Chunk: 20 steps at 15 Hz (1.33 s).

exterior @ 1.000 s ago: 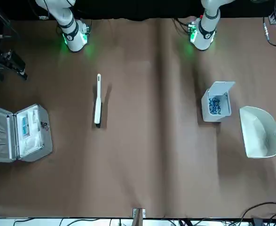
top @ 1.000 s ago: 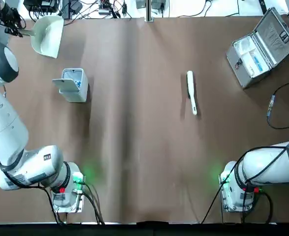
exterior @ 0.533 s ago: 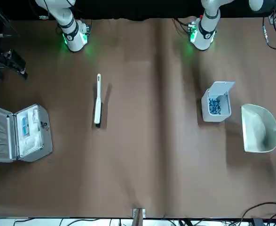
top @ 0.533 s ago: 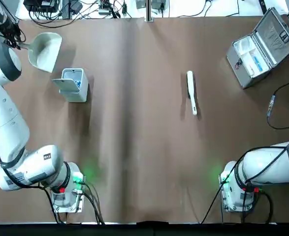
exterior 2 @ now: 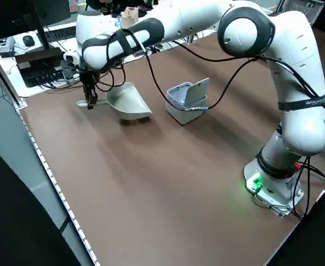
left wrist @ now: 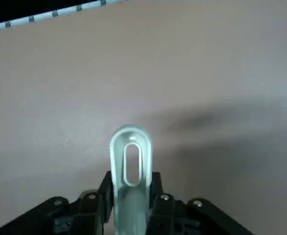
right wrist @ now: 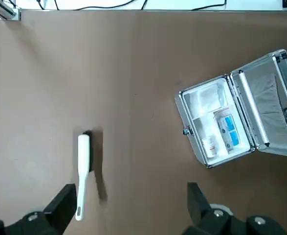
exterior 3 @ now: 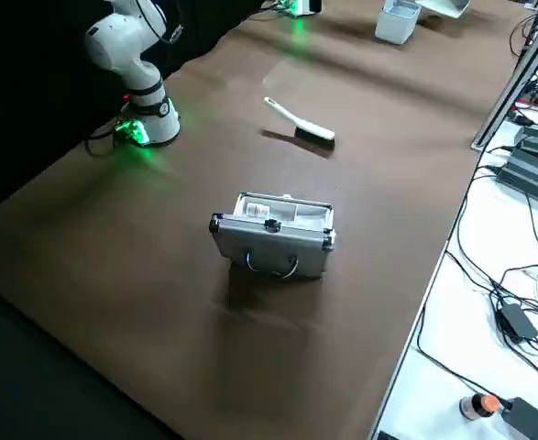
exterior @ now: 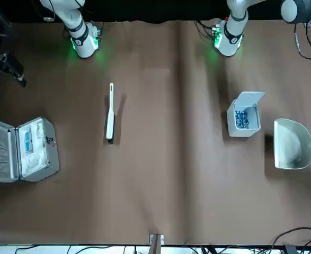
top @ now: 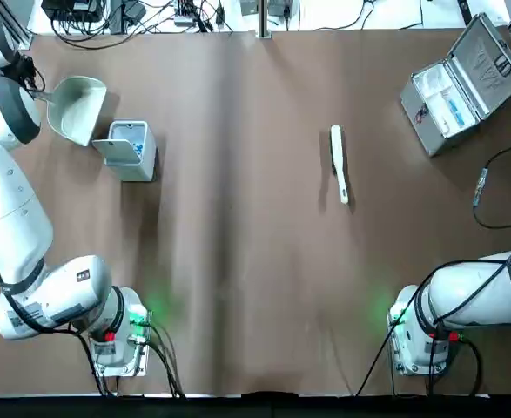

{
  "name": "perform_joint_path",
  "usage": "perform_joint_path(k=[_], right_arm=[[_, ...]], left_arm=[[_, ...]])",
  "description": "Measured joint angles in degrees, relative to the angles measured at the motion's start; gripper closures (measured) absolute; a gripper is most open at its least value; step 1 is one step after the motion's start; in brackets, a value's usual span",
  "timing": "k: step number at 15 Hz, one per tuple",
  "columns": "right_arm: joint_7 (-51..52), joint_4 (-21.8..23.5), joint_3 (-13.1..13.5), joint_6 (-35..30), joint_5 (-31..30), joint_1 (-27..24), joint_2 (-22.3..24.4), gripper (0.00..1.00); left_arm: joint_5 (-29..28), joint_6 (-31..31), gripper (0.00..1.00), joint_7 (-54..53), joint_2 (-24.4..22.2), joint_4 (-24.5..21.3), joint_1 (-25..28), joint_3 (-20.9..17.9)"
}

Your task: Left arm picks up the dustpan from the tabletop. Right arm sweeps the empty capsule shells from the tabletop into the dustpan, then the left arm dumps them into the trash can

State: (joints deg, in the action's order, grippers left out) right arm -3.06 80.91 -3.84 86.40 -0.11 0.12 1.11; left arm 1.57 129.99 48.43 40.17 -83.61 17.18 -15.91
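My left gripper (left wrist: 130,198) is shut on the thin handle of the pale cream dustpan (top: 74,109), at the table's far left. The scoop (exterior 2: 128,101) hangs low over the tabletop, just beyond the white trash can (top: 131,150), whose flap lid stands open. Teal capsule shells (exterior: 242,117) lie inside the trash can (exterior: 244,117); I see them nowhere else. My right gripper (right wrist: 131,210) is open and holds nothing, high above the table over the right side. In the left side view the left gripper (exterior 2: 89,100) points straight down at the handle.
A slim white brush (top: 339,164) lies flat right of the table's centre. An open silver metal case (top: 464,83) sits at the far right corner. Cables and electronics line the far edge beyond the table.
The left gripper has carried the dustpan nearer the robot and lower, from the far left corner to beside the trash can. The brush, case and trash can have not moved.
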Motion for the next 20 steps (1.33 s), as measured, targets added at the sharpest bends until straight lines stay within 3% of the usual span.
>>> perform_joint_path(k=[7,15,20], right_arm=[[-0.03,0.0,0.06,-0.16,0.0,-0.11,0.0,0.0],[-0.03,0.0,0.05,-0.22,0.0,-0.11,0.0,0.0],[-0.03,0.0,0.07,-0.41,0.0,-0.12,0.0,0.0]], left_arm=[[1.05,7.33,0.67,0.2,0.55,-6.43,-0.04,0.08],[4.65,13.37,0.67,0.55,0.55,-8.72,0.98,-0.01],[4.99,14.07,0.67,0.62,0.54,-9.52,1.2,-0.01]])
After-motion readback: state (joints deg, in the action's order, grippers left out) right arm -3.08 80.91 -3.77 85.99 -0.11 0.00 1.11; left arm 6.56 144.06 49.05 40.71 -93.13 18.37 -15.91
